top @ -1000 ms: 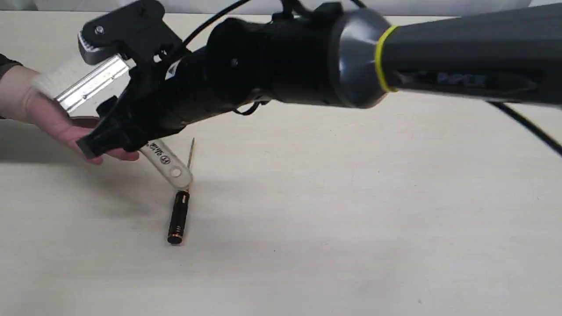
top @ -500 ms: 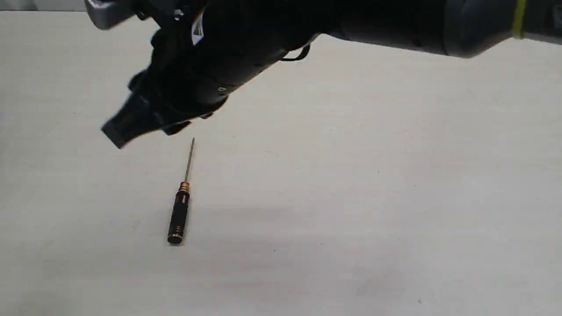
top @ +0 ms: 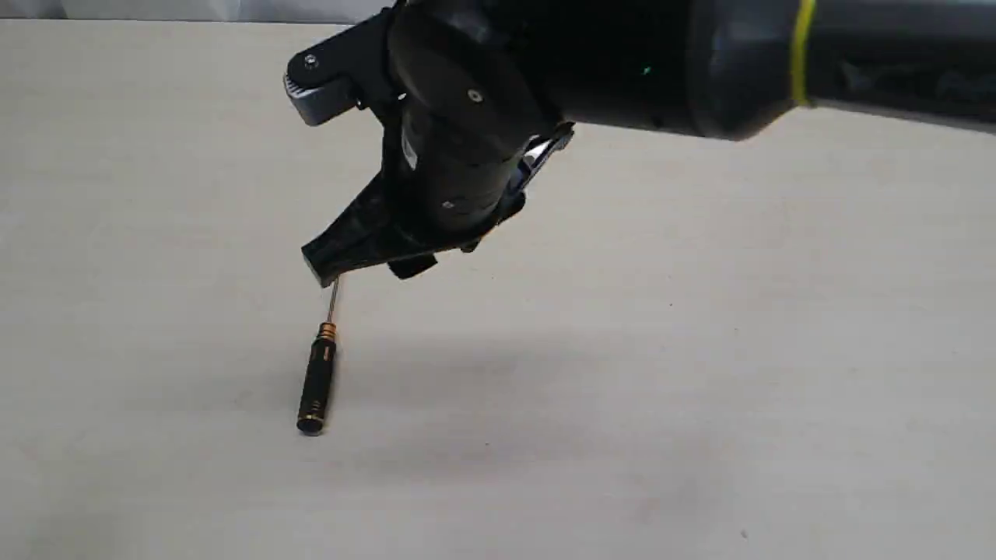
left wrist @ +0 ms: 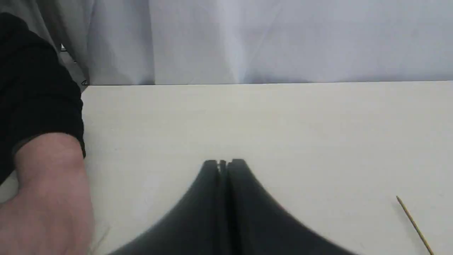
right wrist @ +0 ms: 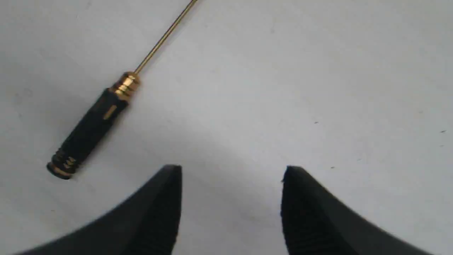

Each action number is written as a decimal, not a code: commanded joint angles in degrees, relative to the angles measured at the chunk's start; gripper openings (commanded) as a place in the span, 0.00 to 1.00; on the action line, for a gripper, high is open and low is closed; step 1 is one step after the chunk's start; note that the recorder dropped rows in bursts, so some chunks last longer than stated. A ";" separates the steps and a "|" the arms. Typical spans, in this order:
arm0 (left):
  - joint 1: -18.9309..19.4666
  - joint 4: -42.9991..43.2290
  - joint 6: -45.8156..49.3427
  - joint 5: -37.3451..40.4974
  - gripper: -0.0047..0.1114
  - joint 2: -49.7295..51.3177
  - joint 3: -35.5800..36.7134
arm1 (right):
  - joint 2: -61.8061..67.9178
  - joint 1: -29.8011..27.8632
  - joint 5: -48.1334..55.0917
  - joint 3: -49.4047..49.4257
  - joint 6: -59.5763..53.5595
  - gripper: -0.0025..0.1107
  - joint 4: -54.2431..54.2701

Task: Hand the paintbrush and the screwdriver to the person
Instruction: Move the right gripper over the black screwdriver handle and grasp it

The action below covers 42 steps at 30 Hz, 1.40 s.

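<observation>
On a pale beige tabletop point(top: 700, 389), the right gripper point(right wrist: 231, 171), claw spread and empty, hovers near a slim black-handled, gold-collared screwdriver point(top: 317, 381) that could roll from an off-centre pinch.

screwdriver point(top: 317, 379): 1, approx 8 o'clock from ext. view ctr
grippers: 2 – left gripper point(left wrist: 223, 163) x1, right gripper point(right wrist: 230, 170) x1
fingers point(right wrist: 152, 219): 2 per gripper, 4 tot.
robot arm point(top: 622, 62): 1 in ext. view
yellow ring point(top: 801, 50) on arm: 1
person's hand point(left wrist: 46, 198): 1
black sleeve point(left wrist: 35, 88): 1
table point(top: 700, 350): 1
white backdrop cloth point(left wrist: 247, 39): 1
</observation>
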 commanded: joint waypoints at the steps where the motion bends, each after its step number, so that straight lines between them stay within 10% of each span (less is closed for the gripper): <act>1: -0.47 -0.11 -0.12 -0.36 0.04 -0.14 0.12 | 1.37 0.01 -2.55 -0.07 0.76 0.45 5.17; 42: -0.47 -0.24 -0.12 -0.33 0.04 -0.14 0.12 | 20.68 0.01 -14.27 -5.77 -4.01 0.52 17.23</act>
